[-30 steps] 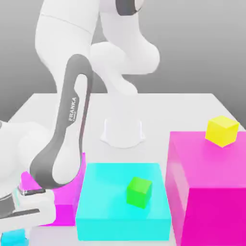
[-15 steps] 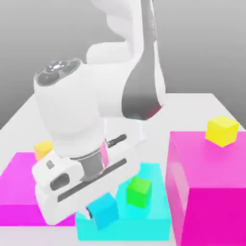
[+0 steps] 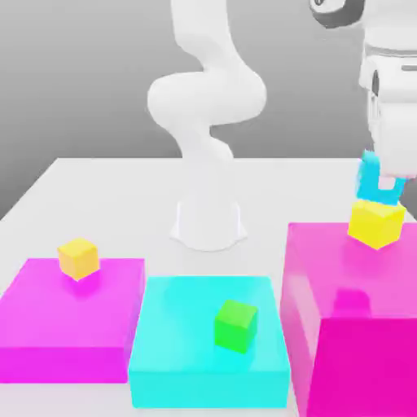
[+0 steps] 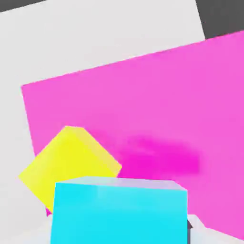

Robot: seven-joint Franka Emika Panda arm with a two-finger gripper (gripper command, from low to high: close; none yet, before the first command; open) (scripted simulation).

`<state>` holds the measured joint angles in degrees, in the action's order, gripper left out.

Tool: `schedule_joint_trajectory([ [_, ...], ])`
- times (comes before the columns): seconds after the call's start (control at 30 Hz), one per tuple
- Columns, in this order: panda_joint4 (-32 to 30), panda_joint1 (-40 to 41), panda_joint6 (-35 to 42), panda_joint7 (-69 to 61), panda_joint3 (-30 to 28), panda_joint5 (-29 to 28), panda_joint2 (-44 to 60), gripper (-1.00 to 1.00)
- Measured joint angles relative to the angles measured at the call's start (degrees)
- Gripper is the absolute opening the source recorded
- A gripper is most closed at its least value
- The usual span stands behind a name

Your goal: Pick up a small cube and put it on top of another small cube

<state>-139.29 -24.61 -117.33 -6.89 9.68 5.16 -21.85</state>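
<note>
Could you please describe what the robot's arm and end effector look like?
The arm is glossy white with smooth, rounded, tube-like segments and a flared round base; a dark grey cap shows at the upper right of the exterior view. The end effector hangs from a pale, blocky white housing with rounded edges.

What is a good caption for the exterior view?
Robot hand holding a small cyan cube near a yellow cube on the tall magenta block.

The pincer (image 3: 388, 179) grips the cyan cube (image 3: 367, 181), displayed above the yellow cube (image 3: 376, 223). The yellow cube rests on the pink block (image 3: 366, 358), at the exterior view's right. The orange cube (image 3: 79, 259) rests on the magenta block (image 3: 69, 313), left.
</note>
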Motion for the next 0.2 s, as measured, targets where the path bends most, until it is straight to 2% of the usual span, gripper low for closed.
schedule_joint_trajectory([
  [0.1, -4.1, -0.3, -6.0, 0.2, 1.1, -0.4, 1.7, -1.00],
  [0.13, -5.2, -0.3, -7.7, 0.3, 1.3, -0.4, 2.3, 1.00],
  [0.2, -5.2, -0.3, -7.7, 0.3, 1.3, -0.4, 2.3, 1.00],
])
